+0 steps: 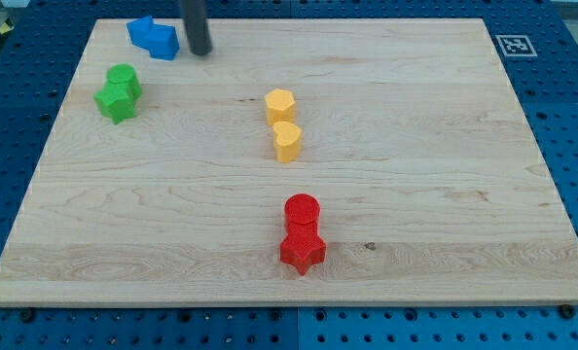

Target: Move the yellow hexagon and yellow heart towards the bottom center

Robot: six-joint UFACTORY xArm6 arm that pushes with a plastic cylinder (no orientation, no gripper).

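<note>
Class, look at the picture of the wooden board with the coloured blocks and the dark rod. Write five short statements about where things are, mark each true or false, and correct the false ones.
1. My tip is beside the blue blocks, on their right in the view. True.
2. The yellow hexagon and yellow heart sit at the view's bottom edge of the board. False: they are near the middle.
3. The red blocks lie below the yellow pair in the view. True.
4. The green blocks are at the view's right. False: they are at the upper left.
5. My tip touches the yellow hexagon. False: it is far off, at the view's top.
</note>
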